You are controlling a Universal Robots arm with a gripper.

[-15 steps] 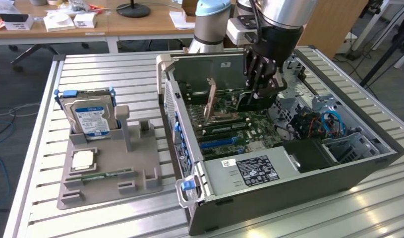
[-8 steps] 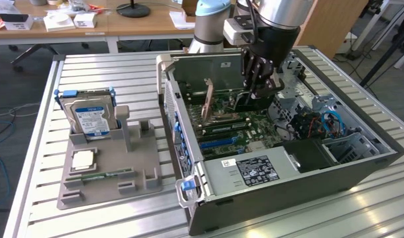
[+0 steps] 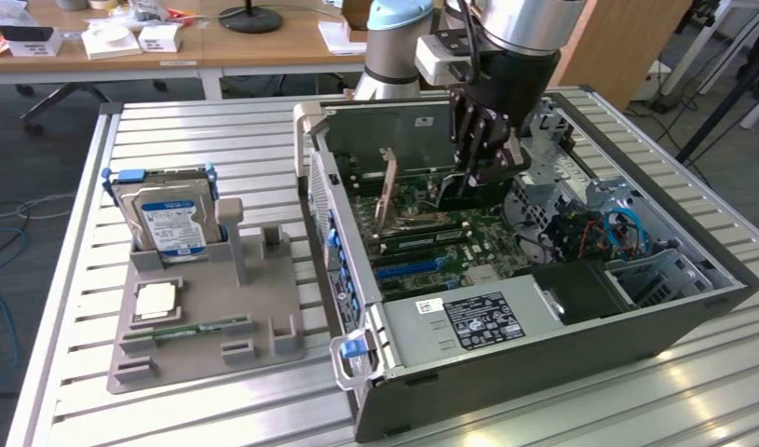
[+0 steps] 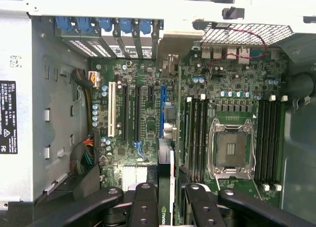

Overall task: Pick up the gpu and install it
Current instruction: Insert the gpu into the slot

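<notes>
Pickup looks done: my pincer (image 3: 476, 179), partly closed, clamps the gpu (image 4: 165, 207) edge-on inside the open computer case (image 3: 541, 358), toward its twelve o'clock end, above the motherboard (image 4: 237, 84). It is not yet seated.

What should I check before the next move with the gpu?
1. Grip: gripper shut on the gpu, which sits edge-on between the fingers: ok.
2. Case open, board exposed: ok.
3. Blue slot bare: ok.
4. Gpu in line with that slot, judged from the wrist view: ok, though any tilt cannot be told.
5. Gap between gpu and slot: cannot tell.
6. Red wire lies by the grille, away from the slot: ok.
</notes>
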